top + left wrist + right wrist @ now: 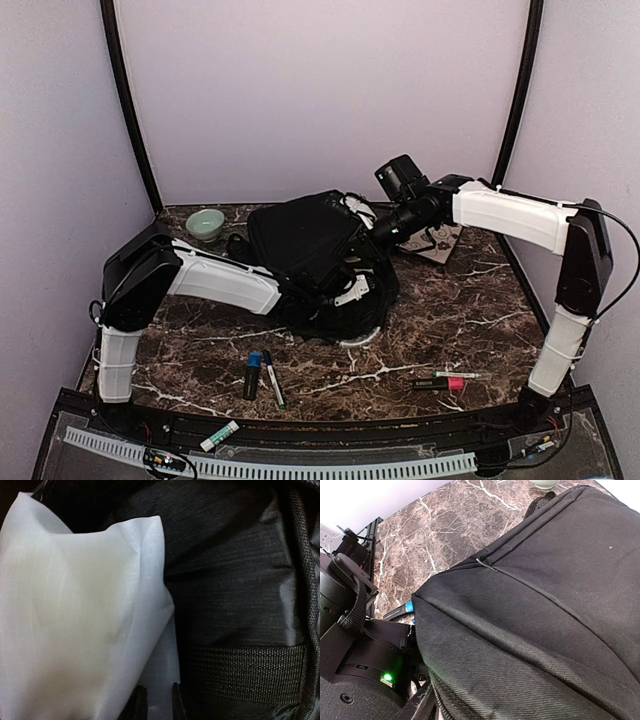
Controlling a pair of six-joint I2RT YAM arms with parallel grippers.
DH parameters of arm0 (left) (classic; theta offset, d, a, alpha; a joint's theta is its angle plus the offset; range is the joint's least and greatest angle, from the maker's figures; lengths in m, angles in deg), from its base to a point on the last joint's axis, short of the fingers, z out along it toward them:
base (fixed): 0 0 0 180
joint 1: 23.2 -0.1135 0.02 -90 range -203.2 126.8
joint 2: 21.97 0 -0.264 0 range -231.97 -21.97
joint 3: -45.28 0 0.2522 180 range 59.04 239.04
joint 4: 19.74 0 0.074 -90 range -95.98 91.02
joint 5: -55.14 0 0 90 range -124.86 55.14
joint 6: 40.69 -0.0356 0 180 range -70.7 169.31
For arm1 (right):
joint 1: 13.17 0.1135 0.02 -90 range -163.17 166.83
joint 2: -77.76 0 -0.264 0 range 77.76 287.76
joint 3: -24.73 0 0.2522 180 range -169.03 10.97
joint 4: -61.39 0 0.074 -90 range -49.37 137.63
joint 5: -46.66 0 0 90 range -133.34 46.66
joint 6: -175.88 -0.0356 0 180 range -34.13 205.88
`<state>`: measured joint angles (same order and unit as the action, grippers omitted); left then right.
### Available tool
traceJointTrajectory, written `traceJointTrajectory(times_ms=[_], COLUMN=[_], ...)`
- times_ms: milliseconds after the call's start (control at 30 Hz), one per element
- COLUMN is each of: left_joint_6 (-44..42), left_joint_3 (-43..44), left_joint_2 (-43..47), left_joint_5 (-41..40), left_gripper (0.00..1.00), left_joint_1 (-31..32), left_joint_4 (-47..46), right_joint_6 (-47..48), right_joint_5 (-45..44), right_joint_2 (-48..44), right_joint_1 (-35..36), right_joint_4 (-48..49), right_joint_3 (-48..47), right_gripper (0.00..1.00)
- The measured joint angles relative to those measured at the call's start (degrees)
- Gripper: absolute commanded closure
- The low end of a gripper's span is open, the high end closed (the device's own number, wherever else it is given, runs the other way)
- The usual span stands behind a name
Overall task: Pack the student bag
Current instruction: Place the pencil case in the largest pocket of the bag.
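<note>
Jaws of the left gripper (155, 703) stand close together, with a fold of thin white fabric (75, 620) running down between them; we cannot tell whether they truly pinch it. Just right of that fold we see the black weave of the student bag (305, 245) and a band of webbing strap (245, 672) across it. From above, the left arm (225, 280) reaches from the near left corner to the bag's near right side, its wrist sunk among the folds. Jaws of the right gripper (380, 232) are against the bag's far right edge, and though the right wrist view is mostly black cloth, they stand part open. The bag lies at the middle of the worktop (470, 310), stretching toward the far edge. A pale green bowl (205, 223) sits by the far left corner, near the bag. Along the near edge, left of centre, lie a blue-capped marker (252, 373) and a thin pen (272, 380), close together. Right of centre lie a pink marker (442, 383) and a slim pale pen (462, 374).
</note>
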<state>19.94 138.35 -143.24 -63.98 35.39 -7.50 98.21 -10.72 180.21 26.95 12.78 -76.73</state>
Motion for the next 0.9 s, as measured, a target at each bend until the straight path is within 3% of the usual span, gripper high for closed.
traceJointTrajectory(times_ms=[267, 500, 733, 800, 900], left_joint_6=[-1.4, 5.9, 18.2, 22.6, 30.9], left_joint_3=[-3.9, -9.4, -14.1, -15.7, -19.1], left_joint_2=[5.5, 22.1, 35.5, 38.4, 42.4], left_joint_5=[1.0, 8.9, 9.9, 10.6, 13.3], left_gripper=[0.6, 0.58, 0.72, 0.64, 0.51], left_joint_1=[6.4, 12.4, 11.3, 9.7, 2.5], left_joint_4=[1.9, 4.6, 9.9, 11.8, 14.8], right_joint_6=[0.0, 0.3, 3.4, 5.1, 9.7], right_joint_5=[1.8, 1.9, 1.9, 2.0, 2.4], right_joint_2=[0.0, 0.0, 0.0, 0.0, -0.3], right_joint_1=[0.9, 0.9, 0.8, 0.8, 0.8], right_joint_4=[-1.0, -1.2, -1.6, -2.4, -3.7], right_joint_3=[0.0, 0.1, 2.7, 3.3, 5.5], right_gripper=[0.5, 0.5, 0.5, 0.5, 0.5])
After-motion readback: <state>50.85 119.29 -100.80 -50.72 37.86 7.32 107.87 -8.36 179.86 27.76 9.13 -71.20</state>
